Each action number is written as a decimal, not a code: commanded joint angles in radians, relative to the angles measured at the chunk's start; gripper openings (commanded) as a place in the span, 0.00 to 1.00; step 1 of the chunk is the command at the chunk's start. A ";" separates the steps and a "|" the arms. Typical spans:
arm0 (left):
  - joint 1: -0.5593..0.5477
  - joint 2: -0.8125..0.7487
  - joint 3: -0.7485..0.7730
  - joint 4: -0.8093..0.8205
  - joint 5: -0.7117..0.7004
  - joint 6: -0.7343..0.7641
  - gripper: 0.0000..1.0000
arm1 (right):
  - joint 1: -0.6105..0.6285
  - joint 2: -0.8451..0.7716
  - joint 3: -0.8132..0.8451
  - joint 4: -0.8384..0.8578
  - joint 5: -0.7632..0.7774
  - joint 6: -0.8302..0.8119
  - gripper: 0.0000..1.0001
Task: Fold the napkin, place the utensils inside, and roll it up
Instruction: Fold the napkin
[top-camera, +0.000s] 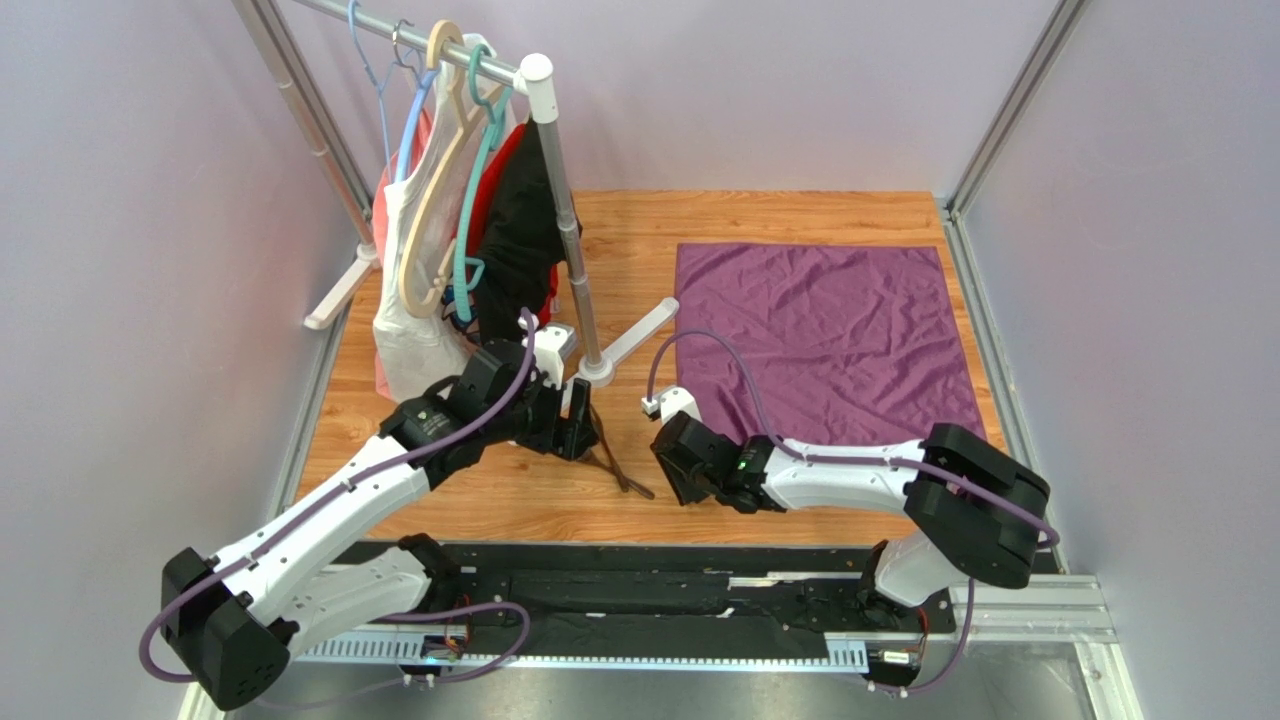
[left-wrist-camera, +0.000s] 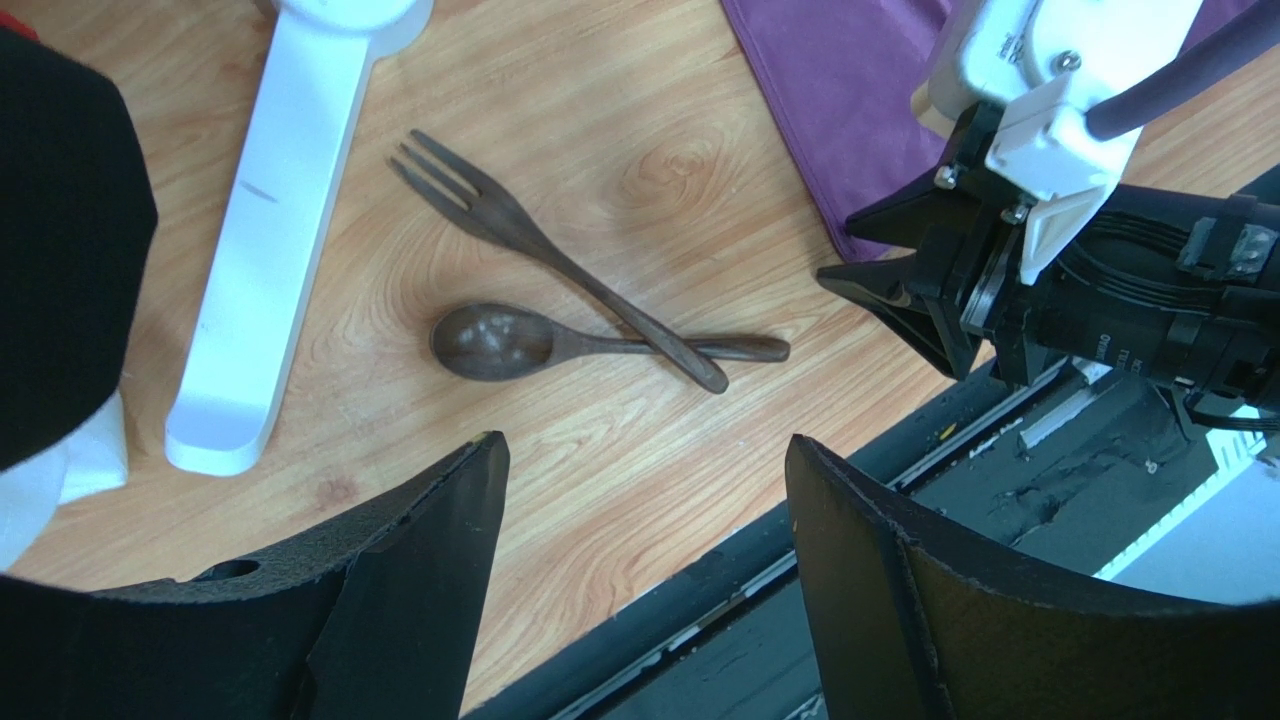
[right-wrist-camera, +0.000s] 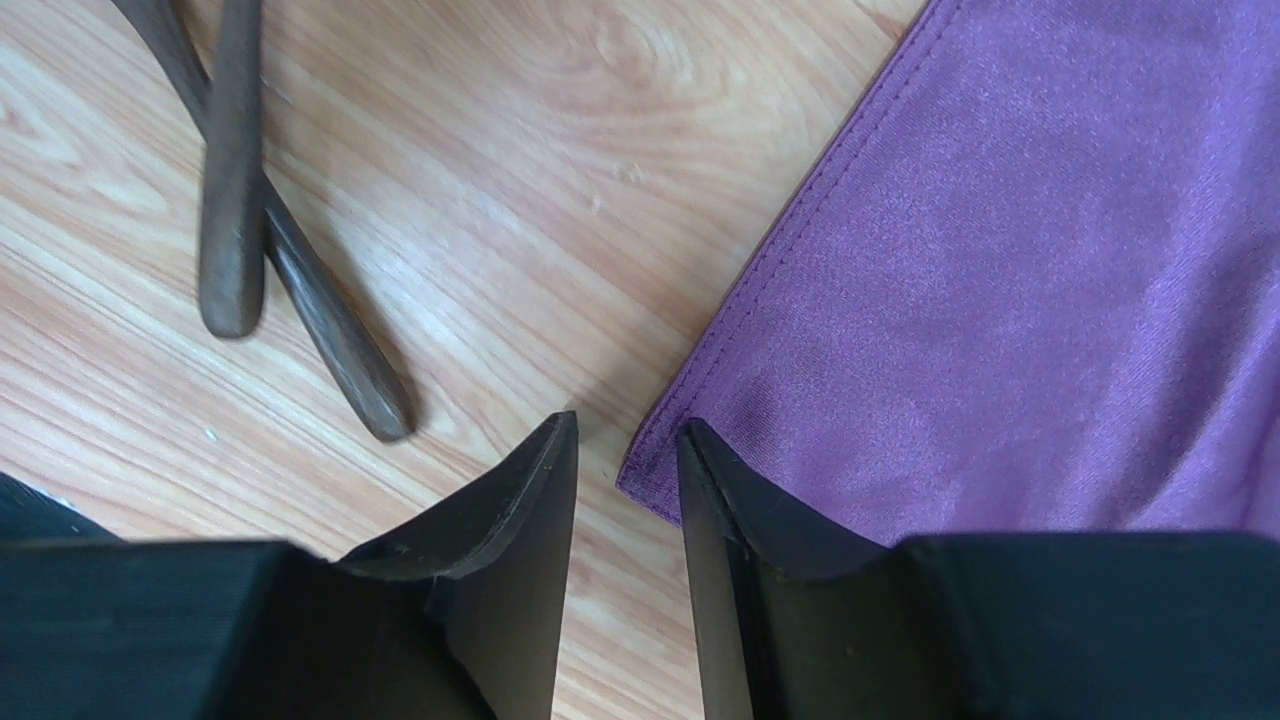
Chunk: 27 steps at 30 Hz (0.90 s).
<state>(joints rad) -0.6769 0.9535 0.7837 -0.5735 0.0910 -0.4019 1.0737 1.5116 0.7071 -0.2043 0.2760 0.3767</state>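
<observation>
rack foot (left-wrist-camera: 271, 240): white bar left of the napkin (top-camera: 827, 338), beyond the utensils; it hems in reach on that side.
left gripper (left-wrist-camera: 646, 450): jaws wide and empty, hovering over the utensils left of the napkin, probably poised for a pick.
fork (left-wrist-camera: 556, 270), spoon (left-wrist-camera: 496, 339): crossed on bare wood just off the napkin's near-left corner.
right gripper (right-wrist-camera: 624, 428): jaws narrowly parted around that corner, nothing clamped; seemingly to start the fold.
napkin: flat, unfolded, its right edge near the table's border.

The utensils (right-wrist-camera: 230, 180) and napkin (right-wrist-camera: 1022, 270) run past the right wrist view's edges.
</observation>
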 joint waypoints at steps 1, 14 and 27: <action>0.010 0.016 0.058 -0.012 0.019 0.046 0.77 | -0.006 -0.008 -0.029 -0.090 -0.001 -0.001 0.37; 0.023 0.028 0.046 0.014 0.052 0.044 0.78 | -0.006 -0.129 -0.005 -0.136 -0.023 -0.041 0.40; 0.023 0.028 0.040 0.023 0.061 0.040 0.78 | -0.011 -0.106 -0.021 -0.069 -0.089 -0.099 0.41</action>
<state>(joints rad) -0.6590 0.9833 0.8074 -0.5755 0.1375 -0.3717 1.0679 1.3884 0.6853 -0.3355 0.2161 0.3092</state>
